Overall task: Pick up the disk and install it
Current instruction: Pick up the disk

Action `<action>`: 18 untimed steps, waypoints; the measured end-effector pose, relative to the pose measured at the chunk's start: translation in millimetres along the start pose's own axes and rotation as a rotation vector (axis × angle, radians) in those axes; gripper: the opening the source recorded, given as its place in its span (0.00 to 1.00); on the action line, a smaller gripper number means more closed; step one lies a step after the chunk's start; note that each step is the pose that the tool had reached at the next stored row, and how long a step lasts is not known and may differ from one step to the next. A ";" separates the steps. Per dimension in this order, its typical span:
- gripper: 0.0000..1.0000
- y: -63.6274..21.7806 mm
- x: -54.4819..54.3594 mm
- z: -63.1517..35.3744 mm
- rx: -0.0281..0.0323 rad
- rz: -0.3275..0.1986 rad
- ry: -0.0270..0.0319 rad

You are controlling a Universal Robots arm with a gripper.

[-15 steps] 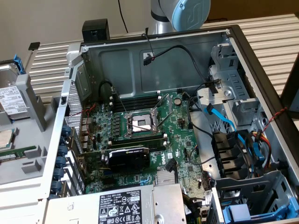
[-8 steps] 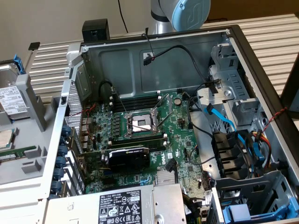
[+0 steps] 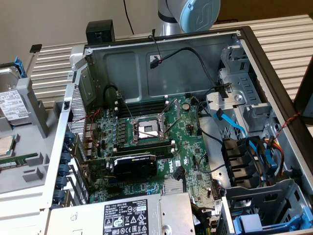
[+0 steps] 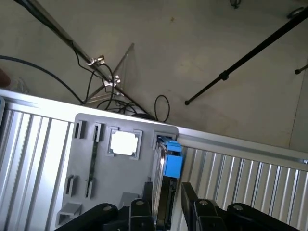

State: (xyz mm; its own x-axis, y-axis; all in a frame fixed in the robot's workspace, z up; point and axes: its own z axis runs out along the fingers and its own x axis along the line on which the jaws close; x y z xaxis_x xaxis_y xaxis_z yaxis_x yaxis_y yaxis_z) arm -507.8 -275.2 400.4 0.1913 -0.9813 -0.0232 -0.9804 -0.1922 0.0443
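The disk (image 3: 11,104) leans in a grey holder (image 3: 29,98) at the exterior view's left, outside the open computer case. Its white label faces out and a blue rail (image 3: 18,66) sticks up at its top. In the wrist view the disk (image 4: 166,192) stands edge-on with its blue rail end (image 4: 172,162) showing. My gripper (image 4: 166,195) hangs over it, open, with one dark finger (image 4: 145,207) on each side of the disk's edge. I cannot tell whether the fingers touch it. Part of the arm (image 3: 195,12) shows behind the case.
A small square silver chip (image 4: 124,143) sits in a pocket of the grey holder (image 4: 96,192), beside the disk. The case (image 3: 161,63) lies open with the motherboard (image 3: 146,132), cables and drive bays (image 3: 244,107) exposed. The slatted table (image 4: 29,159) ends close beyond the holder.
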 end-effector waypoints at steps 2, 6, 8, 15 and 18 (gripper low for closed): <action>0.48 0.0 0.0 0.0 0.0000 0.000 0.0000; 0.60 0.0 0.0 0.0 0.0000 0.000 0.0000; 0.60 0.1 0.0 0.4 -0.0001 0.000 0.0000; 0.60 3.7 -0.8 6.1 0.0003 0.006 -0.0003; 0.60 4.4 -0.9 8.9 0.0008 0.031 -0.0015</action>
State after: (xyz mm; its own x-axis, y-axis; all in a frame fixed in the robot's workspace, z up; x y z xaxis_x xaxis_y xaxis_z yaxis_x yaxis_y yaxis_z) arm -512.7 -275.1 391.8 0.1603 -0.9868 -0.0233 -0.9859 -0.1612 0.0442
